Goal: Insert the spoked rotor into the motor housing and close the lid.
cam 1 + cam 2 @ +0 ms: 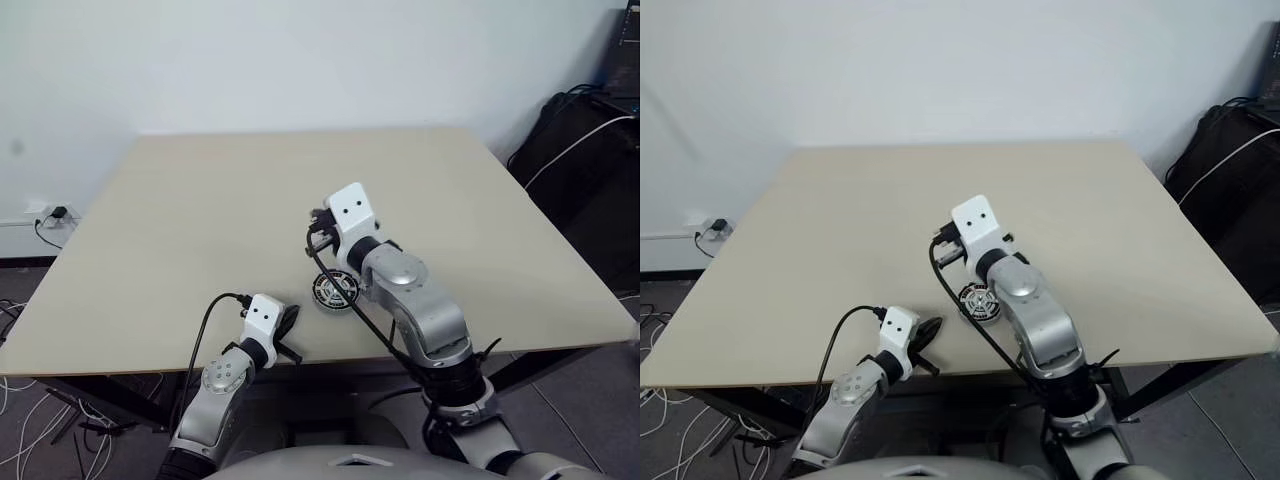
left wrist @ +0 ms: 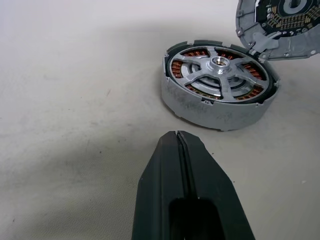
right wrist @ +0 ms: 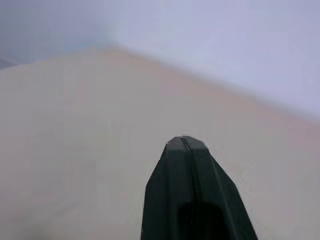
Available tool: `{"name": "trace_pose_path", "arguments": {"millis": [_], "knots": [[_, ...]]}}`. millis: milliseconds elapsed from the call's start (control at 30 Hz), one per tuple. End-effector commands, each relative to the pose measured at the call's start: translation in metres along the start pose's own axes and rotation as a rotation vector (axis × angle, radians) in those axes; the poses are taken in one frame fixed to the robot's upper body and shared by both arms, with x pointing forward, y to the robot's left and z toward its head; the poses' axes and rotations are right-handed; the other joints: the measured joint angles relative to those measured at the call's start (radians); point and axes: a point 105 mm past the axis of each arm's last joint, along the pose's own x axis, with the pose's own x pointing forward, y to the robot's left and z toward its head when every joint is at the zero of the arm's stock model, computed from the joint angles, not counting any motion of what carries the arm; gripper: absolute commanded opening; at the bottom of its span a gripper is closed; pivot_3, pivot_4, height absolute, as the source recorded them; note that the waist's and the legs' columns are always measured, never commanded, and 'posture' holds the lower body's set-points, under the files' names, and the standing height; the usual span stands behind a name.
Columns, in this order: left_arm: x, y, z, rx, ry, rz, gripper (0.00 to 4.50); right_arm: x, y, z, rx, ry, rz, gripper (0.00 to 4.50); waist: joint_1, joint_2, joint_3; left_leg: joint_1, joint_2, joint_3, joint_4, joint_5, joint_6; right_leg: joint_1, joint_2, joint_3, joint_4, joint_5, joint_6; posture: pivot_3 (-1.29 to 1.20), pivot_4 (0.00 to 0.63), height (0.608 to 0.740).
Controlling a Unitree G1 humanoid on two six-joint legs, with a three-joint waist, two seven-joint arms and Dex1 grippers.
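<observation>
The left gripper (image 2: 182,137), two black fingers pressed together with nothing between them, rests low by the near edge of the pale beige table (image 1: 200,200), pointing forward and toward the motor parts. The right gripper (image 3: 184,140) is raised above the table on a bent silver arm, its white wrist block uppermost, and it points roughly level toward the far edge; its black fingers are likewise pressed flat against each other and hold nothing.

From the head, the parts appear as one small dark-and-silver disc (image 1: 335,290) on the table near the near edge, just behind the right forearm, which covers part of it. The left wrist view brings out far more: the motor housing (image 2: 218,102), a round silver-walled casing with a ring of copper-brown coils, lies flat on the table, and the spoked rotor (image 2: 220,75), a flat silver wheel with open spokes around a central hub, sits inside it with the coils showing between the spokes. Just beside the housing, touching or nearly touching its rim, is the lid (image 2: 280,25), a round silver-grey disc shown with a dark inner face and fine gold-coloured marks; it is cut off by the frame edge. The right wrist view takes in bare table and the white wall (image 3: 225,45) beyond.

A wall socket (image 1: 55,215) with a black plug sits off the table's left side, and dark bags and cables (image 1: 590,150) stand past its right side.
</observation>
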Motion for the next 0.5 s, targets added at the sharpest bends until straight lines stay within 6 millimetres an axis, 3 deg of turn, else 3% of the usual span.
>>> {"name": "trace_pose_path", "arguments": {"millis": [33,167,267,400,500], "knots": [[0.002,-0.001,0.012,0.016,-0.045,-0.013,0.03,-0.003,-0.044,0.003,-0.130,-0.042,-0.226,0.02,0.001,0.000,0.000,0.000,0.000,0.000,0.000,0.000,0.000,0.000,0.000,0.000,0.000,0.000,0.000,0.00,0.000,0.740],[0.001,-0.001,0.012,0.017,-0.044,-0.013,0.03,-0.021,-0.094,-0.028,-0.262,0.110,-0.424,0.02,0.007,0.000,0.000,0.000,0.000,0.000,0.000,0.000,0.000,0.000,0.000,0.001,0.000,0.000,0.000,0.00,0.000,0.740],[0.000,0.000,0.011,0.017,-0.042,-0.011,0.03,-0.039,-0.112,-0.051,-0.283,0.229,-0.487,0.02,0.011,0.000,0.000,0.000,0.000,0.000,0.000,0.000,0.001,0.000,0.000,0.002,0.000,0.000,-0.001,0.00,0.000,0.740],[-0.001,0.000,0.011,0.019,-0.037,-0.012,0.03,-0.068,-0.116,-0.089,-0.310,0.442,-0.447,0.02,0.014,0.000,0.000,-0.001,0.001,0.000,-0.001,0.000,0.001,0.002,0.000,0.003,0.000,-0.001,-0.002,0.00,0.000,0.740],[0.000,0.001,0.011,0.023,-0.035,-0.017,0.03,-0.082,-0.101,-0.106,-0.273,0.548,-0.326,0.02,0.013,0.000,0.000,-0.002,0.001,0.001,0.000,0.000,0.002,0.002,-0.001,0.003,0.000,-0.001,-0.002,0.00,0.000,0.740]]}}
